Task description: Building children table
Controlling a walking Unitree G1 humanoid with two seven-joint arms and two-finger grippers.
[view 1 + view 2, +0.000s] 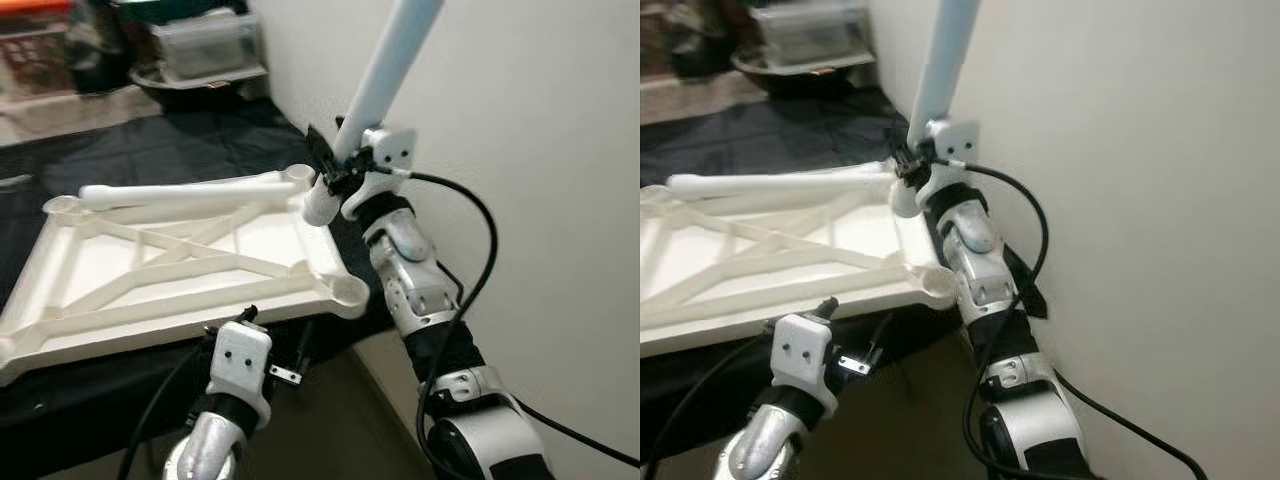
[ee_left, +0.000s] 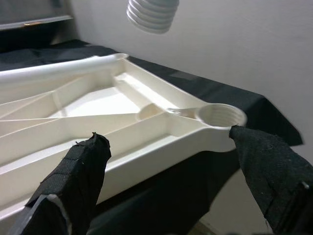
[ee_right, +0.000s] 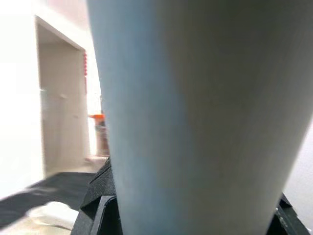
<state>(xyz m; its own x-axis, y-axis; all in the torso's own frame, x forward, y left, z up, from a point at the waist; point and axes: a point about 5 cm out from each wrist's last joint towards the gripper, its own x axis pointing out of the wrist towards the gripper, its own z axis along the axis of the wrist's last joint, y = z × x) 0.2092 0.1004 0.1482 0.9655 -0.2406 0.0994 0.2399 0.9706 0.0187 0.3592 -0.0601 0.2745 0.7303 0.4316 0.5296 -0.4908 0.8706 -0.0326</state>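
The right gripper is closed around 1 pale blue table leg, tilted toward 1 o'clock above the far right corner of the white tabletop. This tabletop lies upside down on a black cloth, with another white leg lying across its 12 o'clock edge. The left gripper hangs with fingers wide apart, just before the near right corner socket.

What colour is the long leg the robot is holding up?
Pale blue table leg, clearest in the left eye view.
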